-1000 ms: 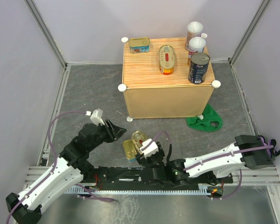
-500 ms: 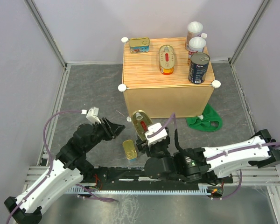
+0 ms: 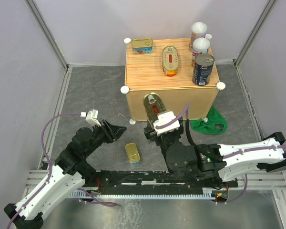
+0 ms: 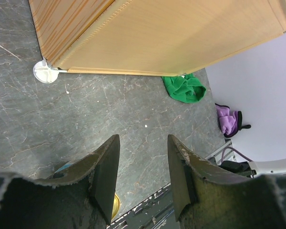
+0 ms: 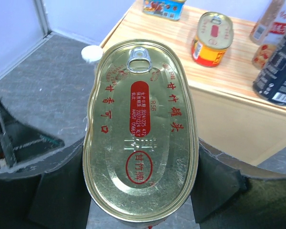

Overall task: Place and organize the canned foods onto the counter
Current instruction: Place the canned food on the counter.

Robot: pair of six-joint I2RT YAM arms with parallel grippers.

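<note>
From above, the right claw [image 3: 155, 113] gripped an oval tin [image 3: 153, 105] just in front of the desk [image 3: 181, 102], where five tins [image 3: 170, 60] stood beyond it. The left claw [image 3: 118, 130] stood partly open, holding nothing, with a rectangular tin [image 3: 132, 153] just to its right.

At the left wrist, the fingers [image 4: 107, 176] were narrowly apart, with the desk [image 4: 171, 38] ahead.

At the right wrist, the oval tin [image 5: 140, 129] sat clamped lid-up, with the desk [image 5: 229, 119] beyond.

You see the left gripper [image 4: 143, 176] at the bottom of the frame, jaws apart, nothing between them. The counter [image 4: 171, 38] fills the top; a green cloth [image 4: 183, 89] lies just under it, right of centre.
</note>
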